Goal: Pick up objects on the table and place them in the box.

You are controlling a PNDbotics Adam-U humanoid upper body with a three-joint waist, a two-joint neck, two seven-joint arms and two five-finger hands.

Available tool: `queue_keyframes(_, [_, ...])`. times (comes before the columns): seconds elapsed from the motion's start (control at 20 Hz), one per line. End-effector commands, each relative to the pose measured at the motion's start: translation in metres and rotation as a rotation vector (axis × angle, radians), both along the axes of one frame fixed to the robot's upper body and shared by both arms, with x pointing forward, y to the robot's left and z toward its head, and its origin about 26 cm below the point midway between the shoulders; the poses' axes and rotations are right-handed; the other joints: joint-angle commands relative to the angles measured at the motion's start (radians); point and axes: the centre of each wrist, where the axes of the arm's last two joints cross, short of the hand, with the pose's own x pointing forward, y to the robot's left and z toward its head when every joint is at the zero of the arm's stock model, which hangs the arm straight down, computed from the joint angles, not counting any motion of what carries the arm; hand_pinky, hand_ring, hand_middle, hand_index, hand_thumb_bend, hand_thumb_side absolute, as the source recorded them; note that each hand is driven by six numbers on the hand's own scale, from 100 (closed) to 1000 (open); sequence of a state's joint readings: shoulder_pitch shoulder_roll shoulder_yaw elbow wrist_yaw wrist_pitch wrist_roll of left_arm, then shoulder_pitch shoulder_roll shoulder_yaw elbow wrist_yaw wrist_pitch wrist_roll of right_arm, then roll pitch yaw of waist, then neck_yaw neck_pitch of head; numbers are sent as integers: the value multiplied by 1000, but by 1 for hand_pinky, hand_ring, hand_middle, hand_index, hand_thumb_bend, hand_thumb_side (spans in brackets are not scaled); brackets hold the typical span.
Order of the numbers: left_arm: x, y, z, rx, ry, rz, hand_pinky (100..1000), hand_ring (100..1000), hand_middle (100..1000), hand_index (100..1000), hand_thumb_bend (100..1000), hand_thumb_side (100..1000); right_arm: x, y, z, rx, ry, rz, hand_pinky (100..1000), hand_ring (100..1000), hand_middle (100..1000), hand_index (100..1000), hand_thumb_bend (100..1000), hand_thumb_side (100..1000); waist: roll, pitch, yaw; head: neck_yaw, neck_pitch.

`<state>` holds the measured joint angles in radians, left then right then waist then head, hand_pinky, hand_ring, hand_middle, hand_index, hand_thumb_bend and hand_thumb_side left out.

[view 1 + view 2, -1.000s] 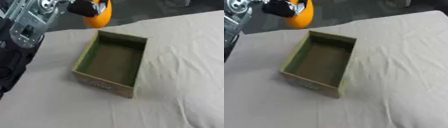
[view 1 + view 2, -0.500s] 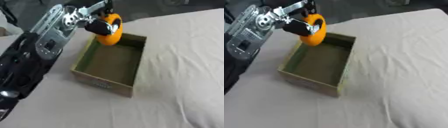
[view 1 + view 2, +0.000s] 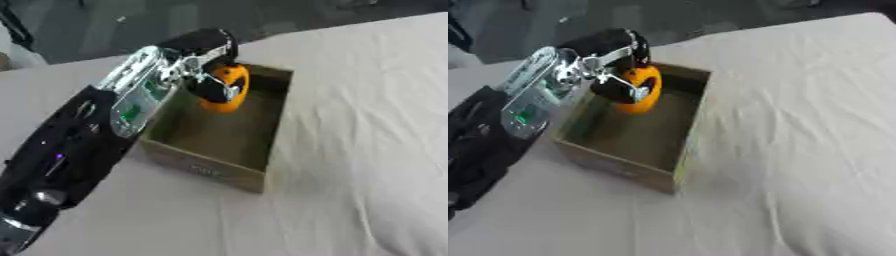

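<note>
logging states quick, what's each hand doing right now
Left hand: shut on the orange object, over the box.
Right hand: not in view.

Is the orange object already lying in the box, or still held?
Still held: the left hand grips the orange object over the box, which otherwise looks empty.

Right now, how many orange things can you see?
1. The orange object is in the left hand, over the box. The arm may hide others.

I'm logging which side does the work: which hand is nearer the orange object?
Left. The left hand is curled round the orange object, holding it over the box. The right hand shows in neither view.
</note>
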<state>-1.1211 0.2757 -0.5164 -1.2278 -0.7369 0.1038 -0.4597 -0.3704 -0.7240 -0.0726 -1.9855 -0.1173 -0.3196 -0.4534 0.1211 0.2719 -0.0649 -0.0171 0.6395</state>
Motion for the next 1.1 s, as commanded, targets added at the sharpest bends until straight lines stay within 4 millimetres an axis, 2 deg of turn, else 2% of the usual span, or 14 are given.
queue_keyframes(0.05, [1, 2, 7, 21, -23, -8, 728, 781, 700, 749, 100, 277, -3, 1, 9, -10, -27, 6, 756, 802, 782, 877, 100, 573, -7, -16, -1, 1, -4])
queue_keyframes(0.1, [2, 2, 6, 31, -20, -9, 739, 794, 723, 810, 116, 353, -3, 1, 9, -10, -28, 6, 756, 802, 782, 877, 100, 573, -7, -15, -1, 0, -3])
queue_keyframes(0.15, [2, 3, 7, 42, -21, -9, 755, 813, 752, 884, 269, 484, -3, 1, 9, -10, -28, 5, 756, 802, 782, 877, 100, 574, -7, -15, 0, -1, -1])
queue_keyframes(0.2, [2, 4, 8, 52, -26, -8, 763, 821, 763, 907, 356, 561, -3, 1, 9, -10, -28, 5, 756, 802, 782, 877, 100, 574, -8, -15, 0, -2, 1])
queue_keyframes(0.3, [1, 7, 12, 60, -39, -6, 784, 841, 784, 936, 559, 782, -3, 0, 9, -11, -28, 4, 755, 802, 782, 877, 100, 573, -8, -15, 0, -5, 5])
queue_keyframes(0.4, [-2, 11, 20, 33, -64, 3, 784, 840, 780, 929, 610, 949, -3, 0, 9, -11, -28, 2, 756, 802, 782, 877, 100, 574, -8, -15, 2, -11, 10])
queue_keyframes(0.55, [-8, 19, 35, -50, -106, 24, 782, 835, 767, 914, 581, 1000, -3, 0, 8, -10, -28, 1, 756, 802, 782, 877, 100, 573, -9, -14, 4, -18, 23])
queue_keyframes(0.75, [-20, 32, 57, -233, -162, 56, 762, 816, 729, 878, 414, 1000, -4, -1, 8, -7, -30, -4, 756, 802, 782, 877, 100, 570, -11, -13, 9, -19, 48])
queue_keyframes(1.0, [-43, 48, 84, -500, -260, 91, 733, 779, 654, 823, 177, 1000, -4, -2, 7, 0, -31, -9, 756, 802, 782, 877, 100, 568, -16, -10, 17, -13, 58])
queue_keyframes(1.1, [-54, 55, 93, -615, -307, 106, 731, 774, 642, 820, 181, 1000, -4, -2, 7, 2, -32, -12, 756, 802, 782, 877, 100, 567, -19, -9, 21, -9, 64])
